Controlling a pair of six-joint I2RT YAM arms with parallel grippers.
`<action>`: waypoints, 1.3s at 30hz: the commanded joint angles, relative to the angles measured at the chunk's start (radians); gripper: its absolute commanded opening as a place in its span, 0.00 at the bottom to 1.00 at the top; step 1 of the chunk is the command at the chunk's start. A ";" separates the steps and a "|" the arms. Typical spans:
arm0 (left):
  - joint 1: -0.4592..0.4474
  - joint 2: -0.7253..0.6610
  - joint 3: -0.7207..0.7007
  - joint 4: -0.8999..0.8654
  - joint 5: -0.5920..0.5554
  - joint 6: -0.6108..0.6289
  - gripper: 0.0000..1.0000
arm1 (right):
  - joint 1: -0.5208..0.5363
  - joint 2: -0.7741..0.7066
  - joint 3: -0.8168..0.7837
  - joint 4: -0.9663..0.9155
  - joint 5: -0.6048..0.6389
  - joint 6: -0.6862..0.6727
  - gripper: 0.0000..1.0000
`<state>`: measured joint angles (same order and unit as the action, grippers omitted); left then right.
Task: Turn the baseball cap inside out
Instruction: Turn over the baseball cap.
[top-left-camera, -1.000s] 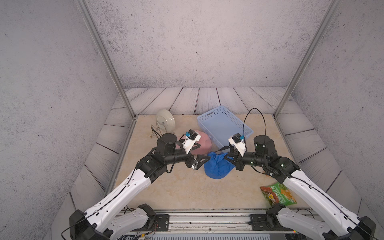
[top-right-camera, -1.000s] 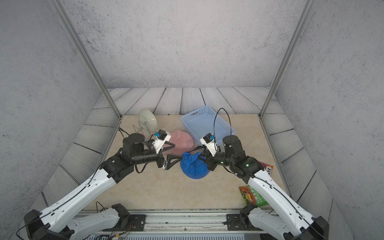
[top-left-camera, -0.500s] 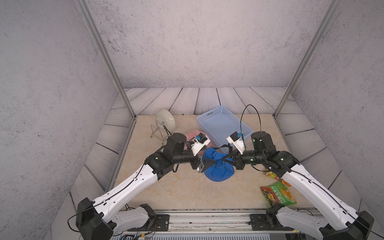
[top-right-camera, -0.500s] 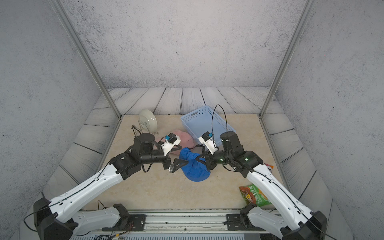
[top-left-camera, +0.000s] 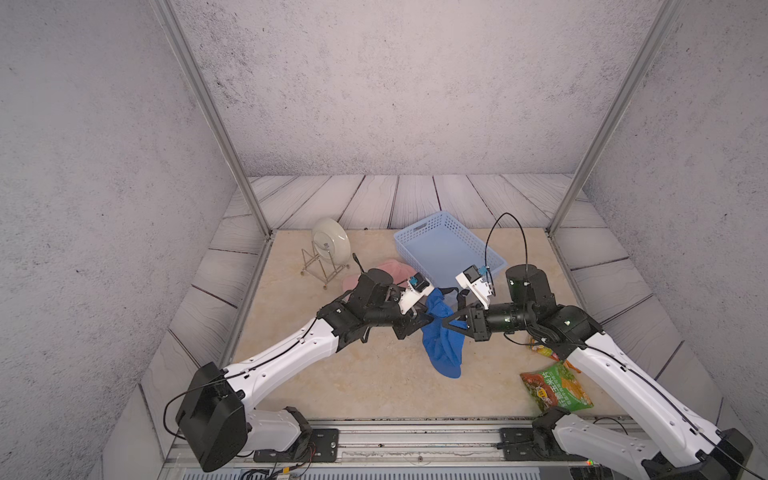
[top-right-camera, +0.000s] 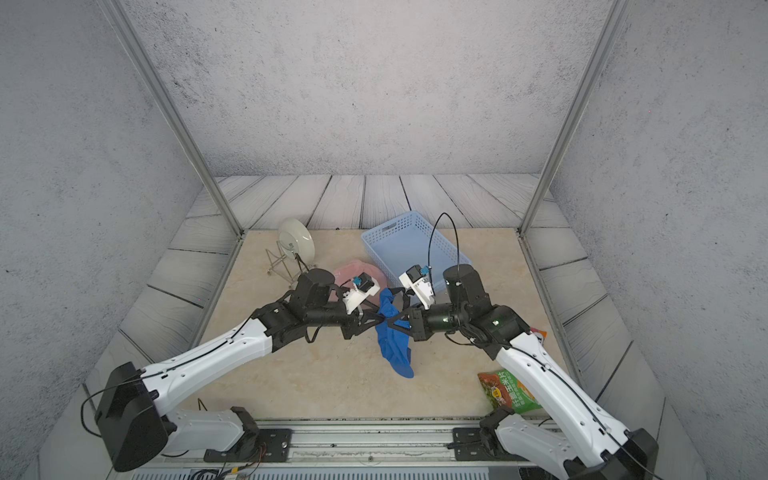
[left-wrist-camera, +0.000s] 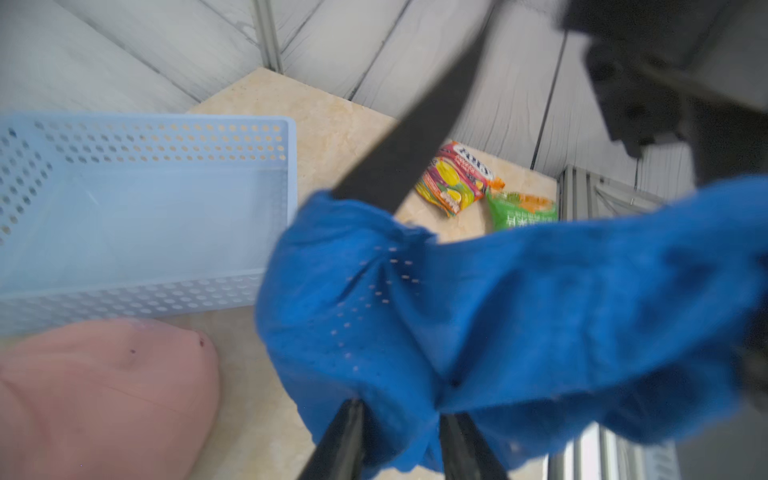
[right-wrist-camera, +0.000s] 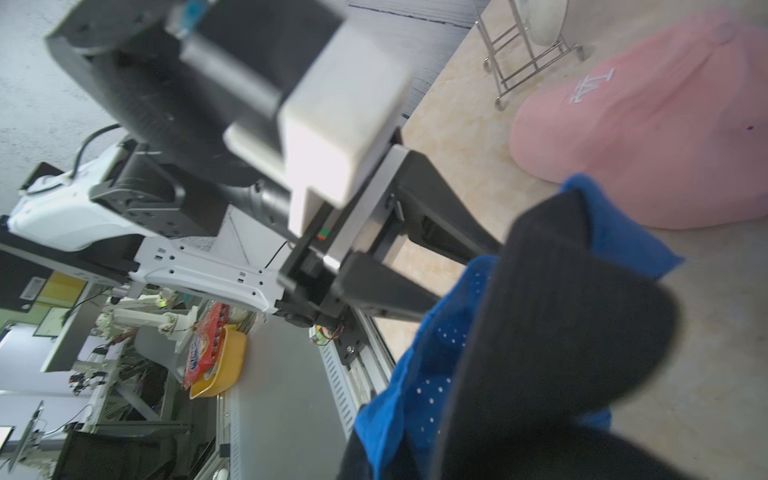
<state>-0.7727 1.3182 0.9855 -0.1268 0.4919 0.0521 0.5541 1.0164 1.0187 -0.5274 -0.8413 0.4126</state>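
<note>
Fabric of the blue mesh baseball cap (top-left-camera: 442, 336) is hanging in the air between both arms, above the beige stone-pattern table (top-left-camera: 353, 382). The left gripper (top-left-camera: 429, 318) is closing on one edge, its fingers (left-wrist-camera: 349, 436) still partly apart around the cloth. The right gripper (top-left-camera: 447, 323) is clamping the opposite edge, fingers tightly together. The pink cotton cap (top-left-camera: 390, 268) is lying behind, beside the light blue perforated plastic basket (top-left-camera: 440, 249).

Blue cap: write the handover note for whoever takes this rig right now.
Left gripper: jaws closing on the blue cap.
Right gripper: jaws shut on it, from the opposite side.
Cap hangs bunched between them, lower end near the table; pink cap and basket behind.
Done: cap lifted in the right grip.
To do: push the crown through; not visibly inverted yet.
</note>
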 joint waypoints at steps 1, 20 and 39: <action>0.003 0.007 0.031 0.021 -0.059 -0.011 0.05 | 0.001 -0.042 -0.007 0.009 -0.147 0.054 0.00; 0.106 -0.095 -0.044 -0.025 -0.051 -0.104 0.00 | 0.000 -0.124 -0.046 0.181 -0.265 0.133 0.00; 0.092 -0.457 -0.141 -0.071 -0.056 -0.188 0.98 | 0.000 0.004 -0.041 0.362 -0.093 0.120 0.00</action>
<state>-0.6651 0.8757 0.8722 -0.2428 0.4004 -0.0761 0.5510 1.0119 0.9394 -0.2321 -0.9791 0.5373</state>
